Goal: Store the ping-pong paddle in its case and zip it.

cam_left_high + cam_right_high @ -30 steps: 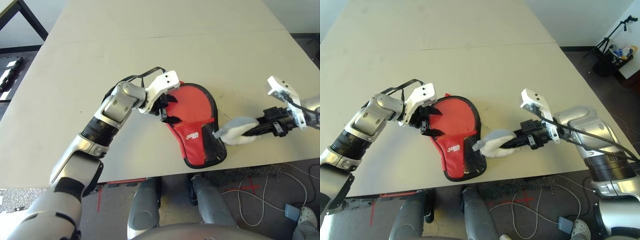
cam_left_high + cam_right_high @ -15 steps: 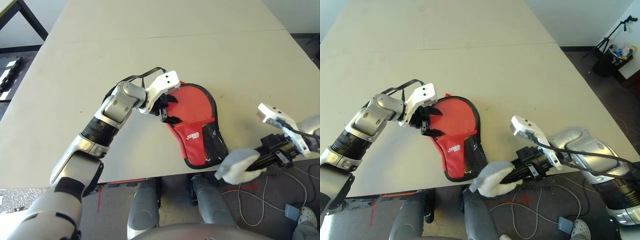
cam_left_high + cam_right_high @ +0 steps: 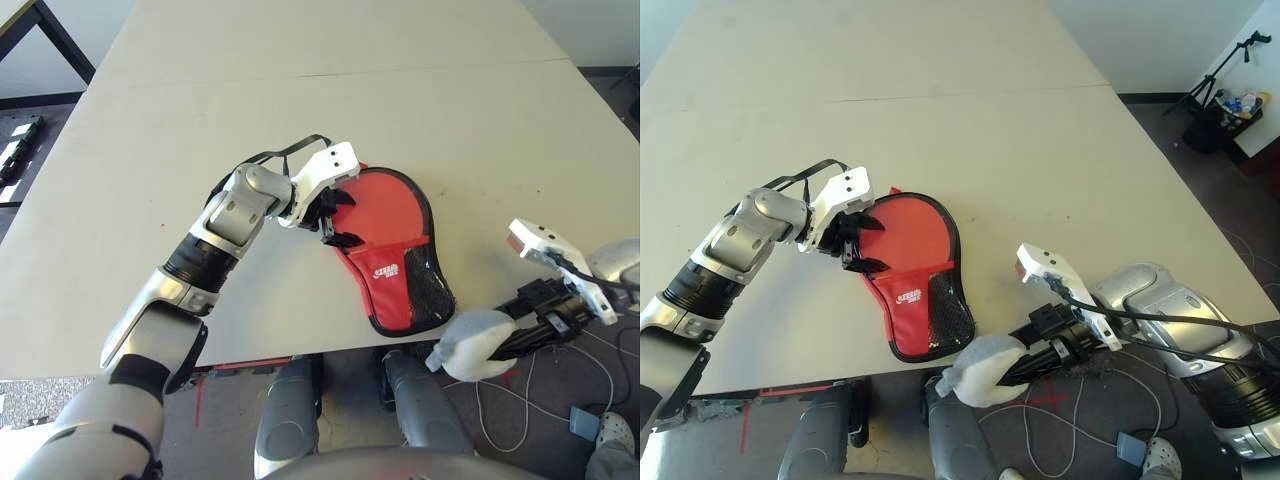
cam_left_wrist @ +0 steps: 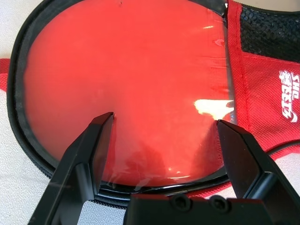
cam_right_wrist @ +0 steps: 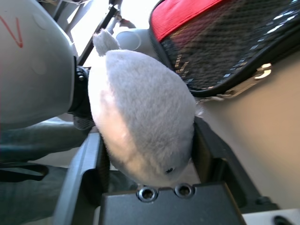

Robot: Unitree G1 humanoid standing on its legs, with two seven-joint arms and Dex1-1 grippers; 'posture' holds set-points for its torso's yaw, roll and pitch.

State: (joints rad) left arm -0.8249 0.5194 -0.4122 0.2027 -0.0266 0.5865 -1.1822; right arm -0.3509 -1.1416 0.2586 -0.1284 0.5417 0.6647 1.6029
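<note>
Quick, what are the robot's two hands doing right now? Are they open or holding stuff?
Left gripper: open, its fingers spread over the ping-pong paddle lying in the case.
Right gripper: the fluffy whitish ball sits between its fingers; open or gripping, cannot tell.

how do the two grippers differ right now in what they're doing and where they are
The left gripper sits over the table at the round end of the red case, jaws open with nothing between them; the right gripper is off the table's near edge with a fluffy grey-white toy between its fingers. The left points at the case's glossy red face; the right points past the case's mesh end. Both have black fingers.
</note>
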